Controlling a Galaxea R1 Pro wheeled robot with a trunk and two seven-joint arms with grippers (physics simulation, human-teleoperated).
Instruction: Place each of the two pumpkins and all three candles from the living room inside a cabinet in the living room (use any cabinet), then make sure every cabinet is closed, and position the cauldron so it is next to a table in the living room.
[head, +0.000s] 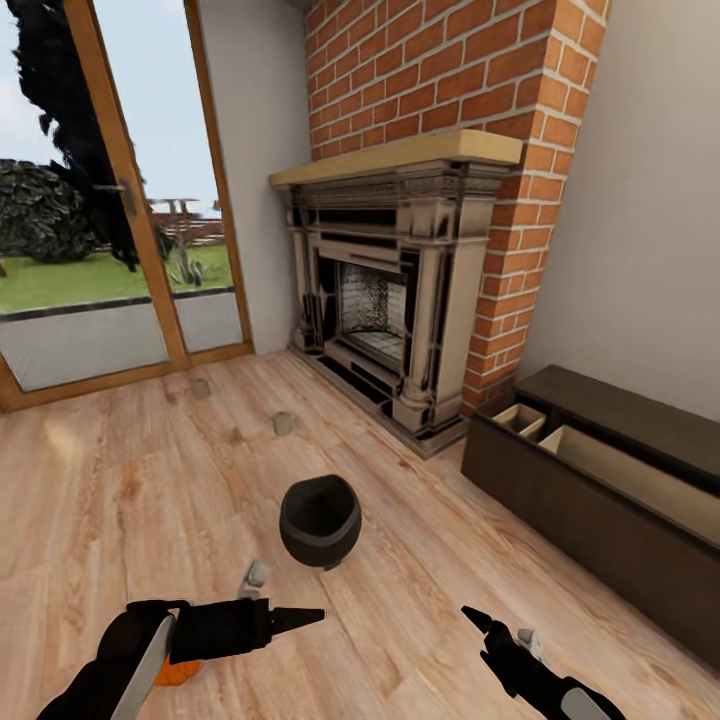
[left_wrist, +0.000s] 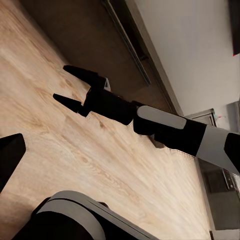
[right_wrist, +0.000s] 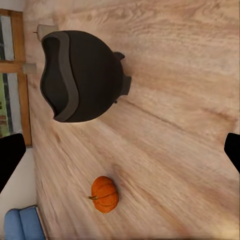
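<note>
Cauldron (head: 320, 520) stands on the wooden floor (head: 120, 500), unlabelled, before the fireplace (head: 390, 300); a pumpkin (right_wrist: 104, 194) lies near it. Left gripper (head: 310, 615) and right gripper (left_wrist: 67, 85) hover nearby, fingers spread, empty. Beyond the cauldron, the cabinet (head: 560, 500) has an open drawer.

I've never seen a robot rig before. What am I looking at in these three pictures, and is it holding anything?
It is a simulated two-armed robot in a living room. The big picture comes from its head, looking down at its left claw and right claw. The other two come from cameras on each wrist. On the wooden floor stand a black cauldron, an orange pumpkin and small grey candles. A dark cabinet with open drawers sits beside the brick fireplace. Both claws are open and hold nothing.
</note>
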